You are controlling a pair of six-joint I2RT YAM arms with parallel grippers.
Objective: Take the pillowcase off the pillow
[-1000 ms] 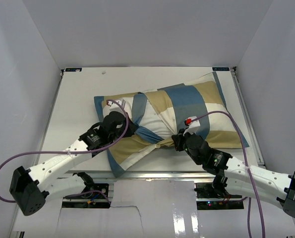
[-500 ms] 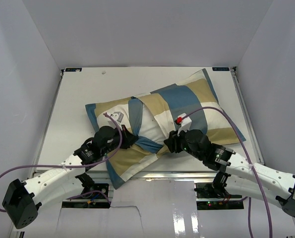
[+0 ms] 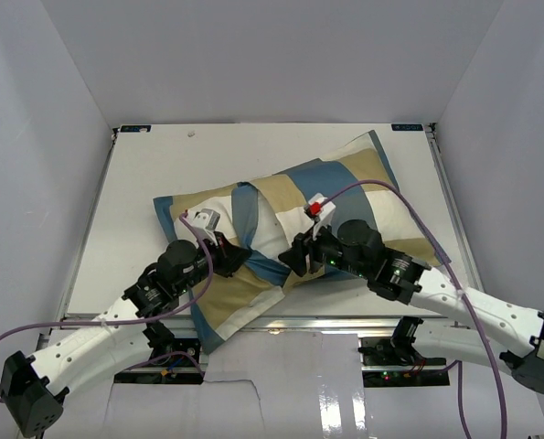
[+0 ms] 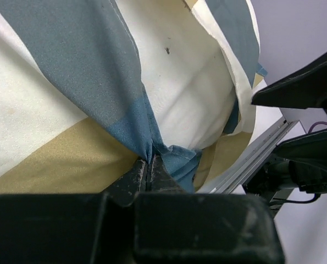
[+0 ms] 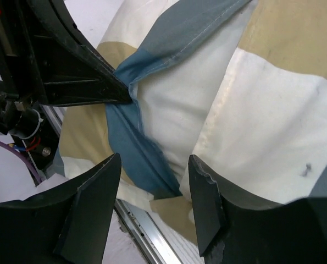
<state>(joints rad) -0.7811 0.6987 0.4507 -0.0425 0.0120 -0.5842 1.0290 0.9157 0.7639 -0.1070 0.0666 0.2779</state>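
The thin fabric pillowcase (image 3: 349, 178) in blocks of blue, tan and cream lies slantwise across the middle of the flat white tabletop (image 3: 144, 174), its far right corner raised toward the right wall. It covers most of the plump plain white pillow (image 3: 273, 229), which shows through a gap near the near edge, between the two arms.

The left gripper (image 4: 150, 163) sits at the near left of that gap, its fingers (image 4: 134, 177) pressed together on a gathered fold of the dark blue edge, which fans out tight from the pinch (the left wrist view shows this best).

The right gripper (image 5: 154, 163) is just right of it, fingers (image 5: 94, 203) spread apart and holding nothing, pointing at the blue band and bare white cushion. The two grippers' tips are near each other, not touching.
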